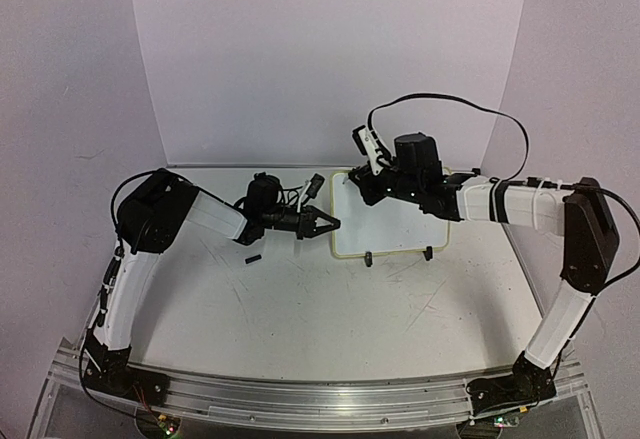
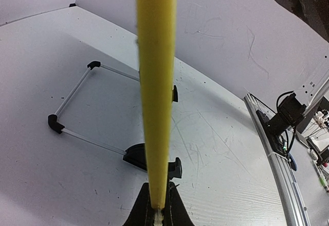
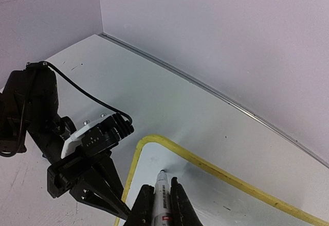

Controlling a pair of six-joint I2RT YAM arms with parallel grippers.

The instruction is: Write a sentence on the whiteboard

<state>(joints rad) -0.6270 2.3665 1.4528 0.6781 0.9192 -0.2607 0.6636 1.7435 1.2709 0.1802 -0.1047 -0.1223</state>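
Toward the back centre of the bench (image 1: 300,329): the whiteboard (image 1: 400,227), propped up on a stand, bare surface in front and leftward save a small black piece (image 1: 252,258). Long axis left to right, black clip feet (image 1: 368,257) on the near edge. White face, thin yellow rim, rounded corners. Left tool (image 1: 330,224) clamped on its left edge; right tool (image 3: 162,195) closed round a marker (image 3: 161,182), tip at the far left corner.

surface (image 1: 330,319): white, scratched | whiteboard (image 1: 400,231): lies centre-right of frame | small black piece (image 1: 252,258): left of centre
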